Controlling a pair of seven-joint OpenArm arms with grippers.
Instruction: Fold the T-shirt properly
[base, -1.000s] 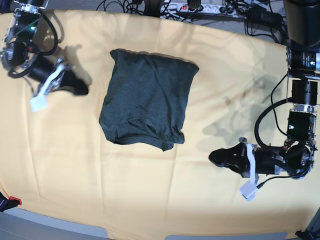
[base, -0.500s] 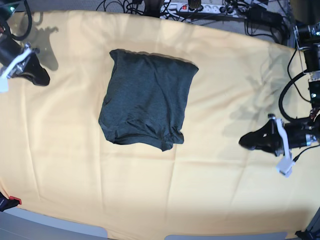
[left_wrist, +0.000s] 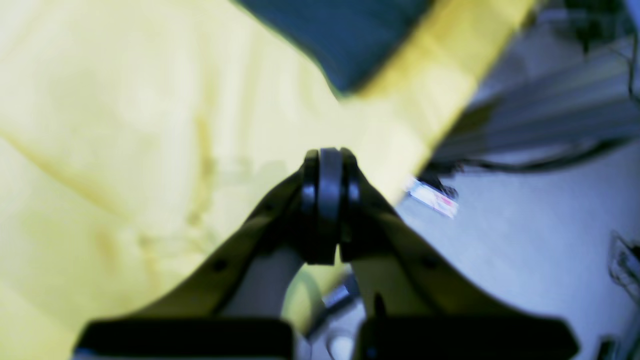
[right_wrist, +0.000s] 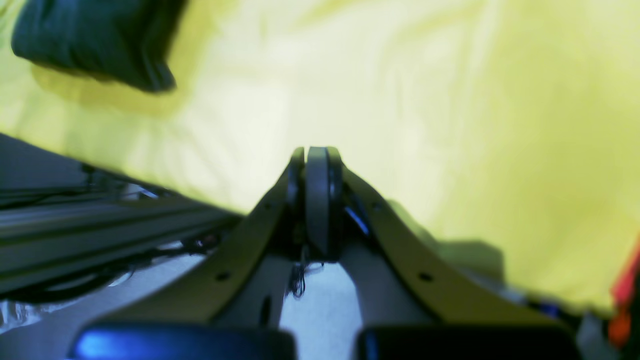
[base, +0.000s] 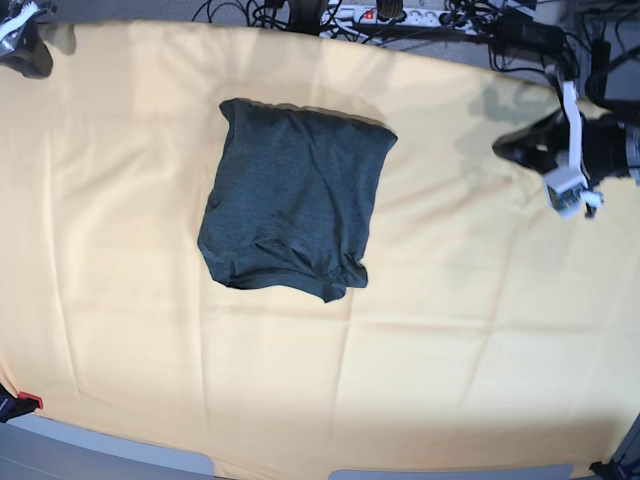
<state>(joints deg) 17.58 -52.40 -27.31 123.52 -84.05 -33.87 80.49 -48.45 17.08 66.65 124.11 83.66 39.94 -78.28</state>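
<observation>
The T-shirt (base: 295, 200) lies folded into a dark, roughly square bundle on the pale yellow cloth, left of centre in the base view. Its edge shows blurred at the top of the left wrist view (left_wrist: 345, 35), and a corner of the T-shirt (right_wrist: 95, 40) shows at the top left of the right wrist view. My left gripper (base: 503, 146) hangs shut and empty over the far right edge, well away from the shirt. My right gripper (base: 33, 65) is at the far left corner, mostly cut off. Both wrist views show jaws pressed together, left gripper (left_wrist: 327, 170) and right gripper (right_wrist: 315, 170).
The yellow cloth (base: 450, 330) covers the whole table and is lightly creased. A power strip and tangled cables (base: 400, 15) run along the back edge. A small red object (base: 28, 402) sits at the front left corner.
Both arms have pulled back from the table's middle to its far corners, the left one up the right side, the right one to the top left. The T-shirt has not moved.
</observation>
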